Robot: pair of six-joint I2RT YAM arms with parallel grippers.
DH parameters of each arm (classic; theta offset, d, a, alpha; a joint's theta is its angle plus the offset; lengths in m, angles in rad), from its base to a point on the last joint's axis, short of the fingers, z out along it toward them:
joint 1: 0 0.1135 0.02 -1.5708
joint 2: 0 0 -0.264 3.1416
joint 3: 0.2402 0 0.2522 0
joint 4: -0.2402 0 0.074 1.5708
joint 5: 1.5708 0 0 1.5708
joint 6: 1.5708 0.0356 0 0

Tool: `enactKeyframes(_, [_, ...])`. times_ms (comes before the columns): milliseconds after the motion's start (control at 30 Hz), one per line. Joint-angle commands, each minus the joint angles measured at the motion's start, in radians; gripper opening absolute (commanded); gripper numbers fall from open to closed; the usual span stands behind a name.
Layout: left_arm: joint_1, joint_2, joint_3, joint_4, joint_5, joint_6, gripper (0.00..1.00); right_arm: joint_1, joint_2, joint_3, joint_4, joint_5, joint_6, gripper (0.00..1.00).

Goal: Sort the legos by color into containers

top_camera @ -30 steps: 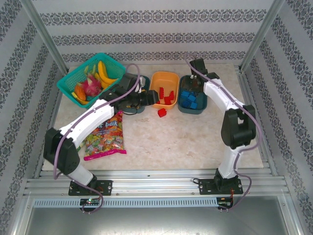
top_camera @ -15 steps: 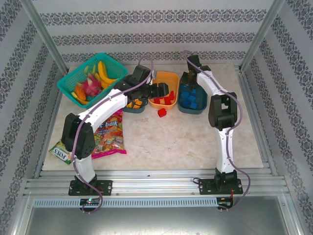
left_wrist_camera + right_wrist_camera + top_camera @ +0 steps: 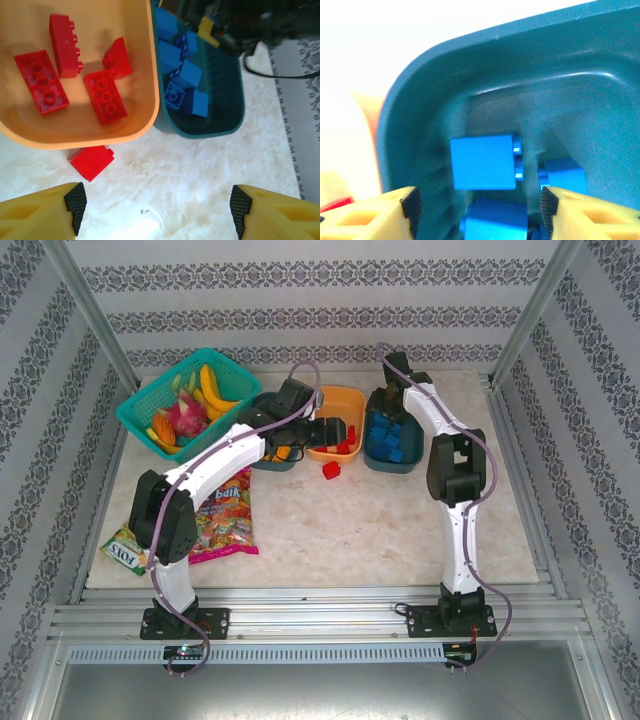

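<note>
Along the far edge of the counter [image 3: 380, 530] three trays stand in a row: the left teal tray [image 3: 272, 467], the orange tray [image 3: 335, 393] and the right teal tray [image 3: 392, 469]. The orange tray and the right teal tray touch side by side.

The orange tray holds the red bricks [image 3: 105, 96]. One loose red brick [image 3: 331, 469] lies on the counter just beside that tray's near rim. The right teal tray holds the blue bricks [image 3: 185, 75]. Orange-yellow bricks [image 3: 282, 452] lie in the left teal tray, partly hidden by the left arm.

The left jaws hang over bare counter in front of the orange tray and the right teal tray. They stand wide apart, and nothing lies between their black pads [image 3: 76, 202]. The loose red brick lies just beyond the left pad.

The right jaws reach down into the far end of the right teal tray. They are parted. A blue brick [image 3: 496, 220] lies below them with a gap to each of the pads [image 3: 412, 210], so nothing is gripped. Another blue brick [image 3: 482, 162] rests against the tray's wall.

A mesh basket [image 3: 135, 412] of toy fruit stands at the far left, and a candy bag [image 3: 220, 525] lies near the left arm.
</note>
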Motion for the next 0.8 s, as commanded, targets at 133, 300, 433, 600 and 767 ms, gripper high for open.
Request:
enactKeyframes(133, [-0.076, -0.014, -0.057, -0.100, -0.125, 0.023, 0.77, 0.083, -0.445, -0.326, 0.130, 0.046, -0.041, 0.67])
enactKeyframes(300, [-0.113, -0.003, -0.126, -0.084, -0.190, 0.020, 0.77, 0.142, -0.773, -0.760, 0.315, -0.029, -0.061, 0.67])
enactKeyframes(433, [-0.130, 0.031, -0.151, -0.076, -0.248, -0.037, 0.80, 0.168, -1.017, -1.080, 0.400, -0.127, -0.059, 0.70])
enactKeyframes(600, [-0.150, 0.105, -0.130, -0.079, -0.297, -0.145, 0.81, 0.192, -1.238, -1.322, 0.422, -0.221, -0.061, 0.73])
enactKeyframes(767, [-0.170, 0.177, -0.097, -0.091, -0.366, -0.268, 0.81, 0.195, -1.345, -1.438, 0.430, -0.258, -0.035, 0.73])
